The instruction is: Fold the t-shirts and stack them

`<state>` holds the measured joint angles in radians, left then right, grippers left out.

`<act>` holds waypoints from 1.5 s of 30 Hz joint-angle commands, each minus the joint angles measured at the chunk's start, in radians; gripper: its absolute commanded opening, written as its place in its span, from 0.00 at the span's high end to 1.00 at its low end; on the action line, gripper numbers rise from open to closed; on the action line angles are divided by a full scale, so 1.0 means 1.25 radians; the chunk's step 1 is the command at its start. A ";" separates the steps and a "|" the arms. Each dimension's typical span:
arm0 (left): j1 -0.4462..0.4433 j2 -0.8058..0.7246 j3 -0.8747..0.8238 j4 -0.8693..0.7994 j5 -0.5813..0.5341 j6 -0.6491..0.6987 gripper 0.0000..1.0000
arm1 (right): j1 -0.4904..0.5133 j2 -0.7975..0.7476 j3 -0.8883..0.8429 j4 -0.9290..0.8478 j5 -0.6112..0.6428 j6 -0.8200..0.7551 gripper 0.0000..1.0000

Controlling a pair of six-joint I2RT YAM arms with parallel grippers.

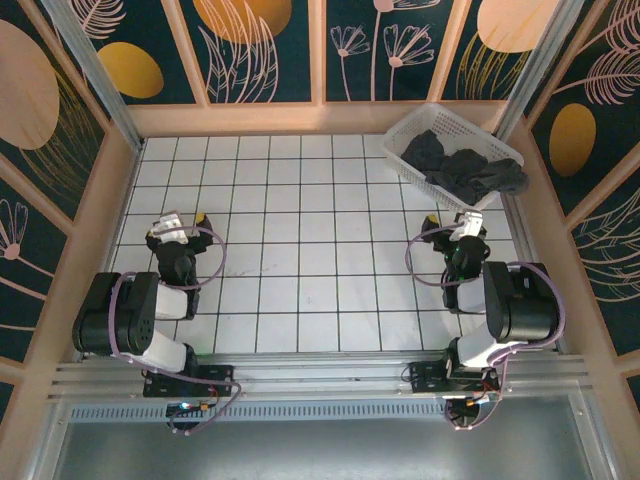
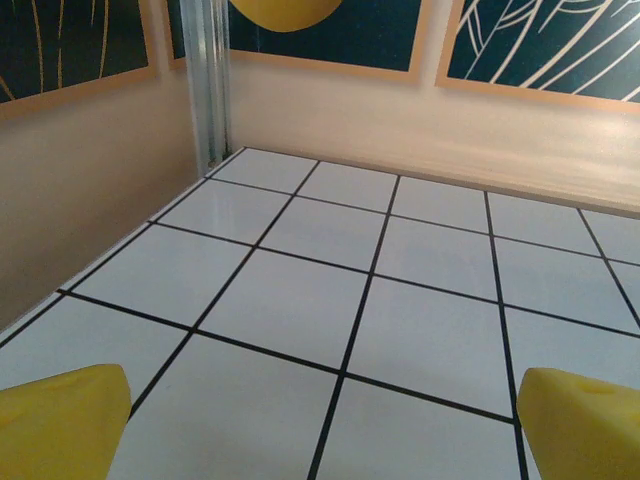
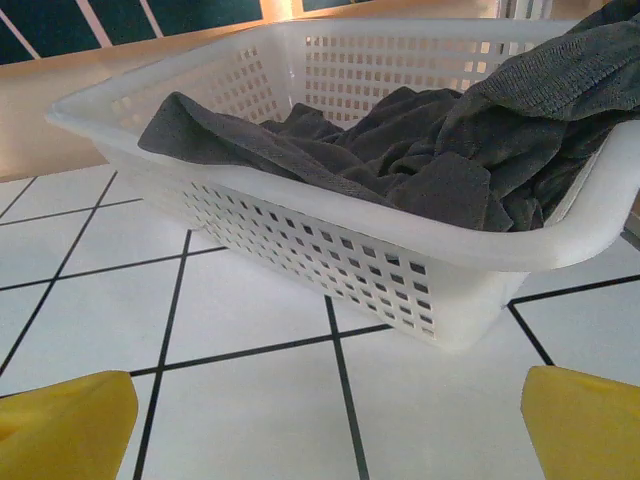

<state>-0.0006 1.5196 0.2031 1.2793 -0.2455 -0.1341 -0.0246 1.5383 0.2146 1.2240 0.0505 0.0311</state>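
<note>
T-shirts [image 3: 400,150] in basket [image 3: 300,245] just beyond right jaws

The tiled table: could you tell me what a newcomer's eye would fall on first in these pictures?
Most striking is the white mesh basket at the far right corner of the tiled table. It is heaped with crumpled dark grey t-shirts, and some cloth spills over its rim. Nearer the arms' bases, the left gripper and right gripper both stand open, the right one facing the basket.
</note>
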 commanded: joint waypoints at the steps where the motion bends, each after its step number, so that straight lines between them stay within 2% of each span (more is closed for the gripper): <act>1: -0.003 -0.003 0.009 0.022 0.004 0.011 0.01 | -0.001 0.000 0.015 0.021 -0.020 -0.008 0.01; 18: -0.004 -0.010 0.001 0.036 0.007 0.009 0.01 | 0.004 -0.015 0.014 0.012 -0.016 -0.013 0.01; 19: -0.004 -0.028 0.004 0.017 0.013 0.014 0.01 | 0.015 -0.042 0.028 -0.032 0.011 -0.020 0.01; 20: -0.005 -0.071 0.022 -0.059 0.014 0.021 0.01 | 0.031 -0.080 0.057 -0.108 0.043 -0.027 0.01; 22: -0.015 -0.157 0.081 -0.224 -0.033 0.019 0.01 | 0.066 -0.162 0.138 -0.276 0.123 -0.027 0.01; 23: -0.020 -0.204 0.104 -0.254 -0.050 0.006 0.01 | 0.077 -0.208 0.185 -0.330 0.141 -0.009 0.01; 25: -0.035 -0.284 0.149 -0.263 -0.080 0.003 0.01 | 0.079 -0.261 0.342 -0.531 0.187 0.144 0.01; 26: -0.036 -0.312 0.200 -0.334 -0.150 -0.087 0.01 | 0.058 -0.260 0.461 -0.732 0.181 0.268 0.01; 27: -0.036 -0.333 0.301 -0.543 -0.237 -0.273 0.01 | 0.041 -0.241 0.606 -0.940 0.204 0.385 0.01; 28: -0.036 -0.336 0.418 -0.837 -0.268 -0.426 0.01 | 0.032 -0.211 0.694 -1.063 0.262 0.488 0.01; 29: -0.035 -0.318 0.524 -0.957 -0.310 -0.491 0.01 | 0.002 -0.177 0.756 -1.094 0.192 0.485 0.01; 30: -0.030 -0.280 0.576 -1.007 -0.288 -0.537 0.01 | -0.028 -0.148 0.807 -1.100 0.115 0.456 0.01; 31: -0.022 -0.248 0.622 -1.026 -0.232 -0.541 0.01 | -0.036 -0.117 0.862 -1.136 0.120 0.452 0.04; 32: -0.017 -0.203 0.687 -1.058 -0.154 -0.545 0.01 | -0.035 -0.072 0.940 -1.207 0.166 0.456 0.09; 35: -0.023 -0.083 0.822 -1.100 0.043 -0.552 0.01 | -0.053 0.071 1.152 -1.386 0.187 0.449 0.11; 39: -0.062 -0.005 0.892 -1.108 0.164 -0.539 0.02 | -0.060 0.275 1.370 -1.603 0.168 0.437 0.10; 42: -0.107 0.029 0.928 -1.140 0.215 -0.486 0.04 | -0.058 0.391 1.477 -1.732 0.160 0.465 0.08; 45: -0.154 0.047 0.936 -1.150 0.272 -0.441 0.11 | -0.056 0.474 1.515 -1.761 0.148 0.474 0.08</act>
<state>-0.1490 1.5856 1.3117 -0.1020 -0.0360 -0.7433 -0.0967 2.0850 2.0460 -0.7502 0.2523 0.5903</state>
